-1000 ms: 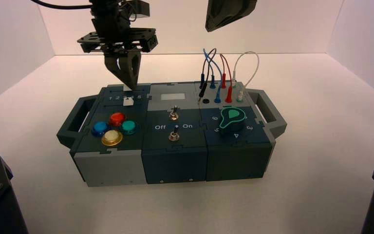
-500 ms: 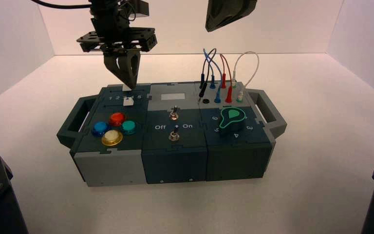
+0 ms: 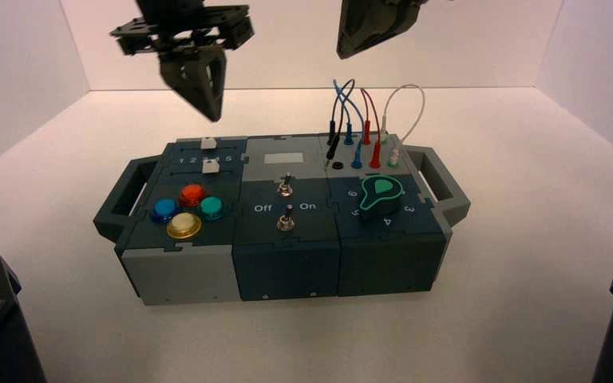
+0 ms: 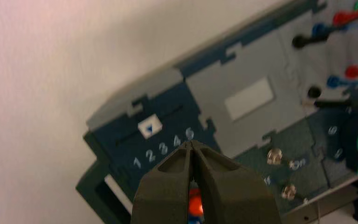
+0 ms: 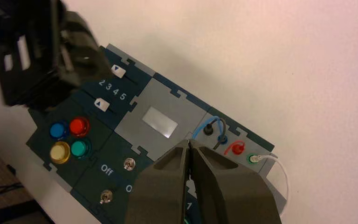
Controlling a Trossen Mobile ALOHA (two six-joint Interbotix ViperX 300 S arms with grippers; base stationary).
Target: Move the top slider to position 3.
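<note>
The top slider (image 3: pixel 206 143) (image 4: pixel 150 127) (image 5: pixel 118 70) is a small white knob with a blue arrow at the box's back left corner. In the left wrist view it stands about level with the printed numeral 3 (image 4: pixel 163 148) of the row 1 to 5. My left gripper (image 3: pixel 214 116) (image 4: pixel 191 143) hangs shut in the air above the slider, apart from it, with nothing between its fingers. Its dark body also shows in the right wrist view (image 5: pixel 51 51). My right gripper (image 3: pixel 343 46) (image 5: pixel 189 142) is shut and raised high over the box's middle.
The second white slider (image 3: pixel 210 166) (image 5: pixel 101 104) lies just in front of the number row. The box (image 3: pixel 287 263) also carries round coloured buttons (image 3: pixel 185 209), two metal toggle switches (image 3: pixel 285 187), a green dial (image 3: pixel 377 195) and plugged wires (image 3: pixel 367 112).
My left gripper has risen from the top slider, which uncovers the white knob. The right arm has stayed still.
</note>
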